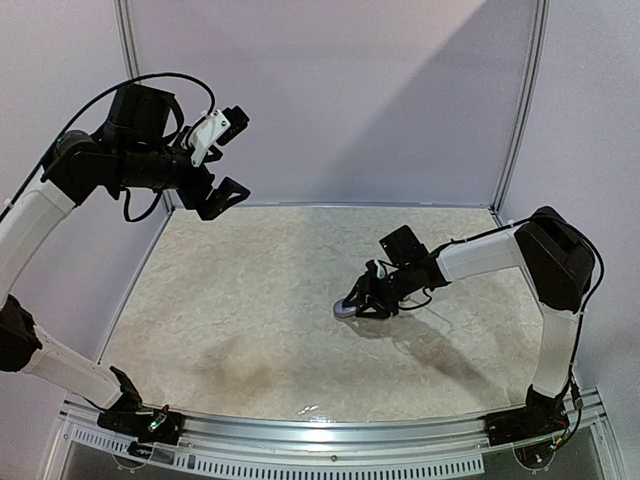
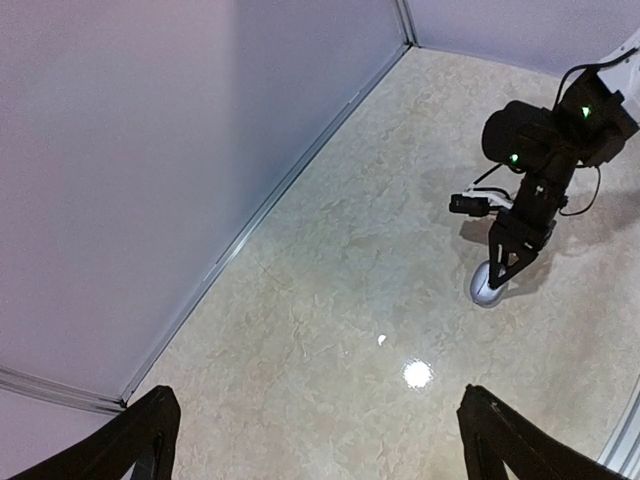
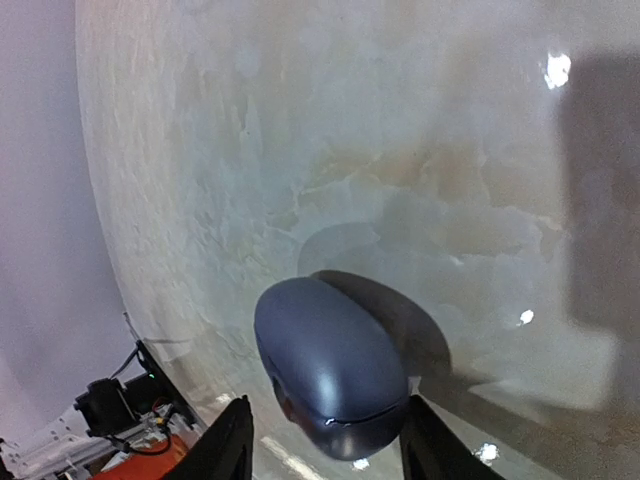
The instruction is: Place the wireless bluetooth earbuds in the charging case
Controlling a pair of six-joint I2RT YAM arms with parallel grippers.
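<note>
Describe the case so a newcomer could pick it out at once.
On the marbled table, look right of centre, where the right gripper reaches down. Between its fingers lies the case: a smooth, closed, grey-blue oval, rounded and paler than the black fingers flanking it.

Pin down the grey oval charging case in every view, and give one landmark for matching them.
Top external: charging case right of centre on the table, at the tip of the right hand.
Left wrist: the case sits right of centre, under that hand.
Right wrist: the case fills bottom centre, between the two fingers.
Shared landmark: the right hand straddling the case.
</note>
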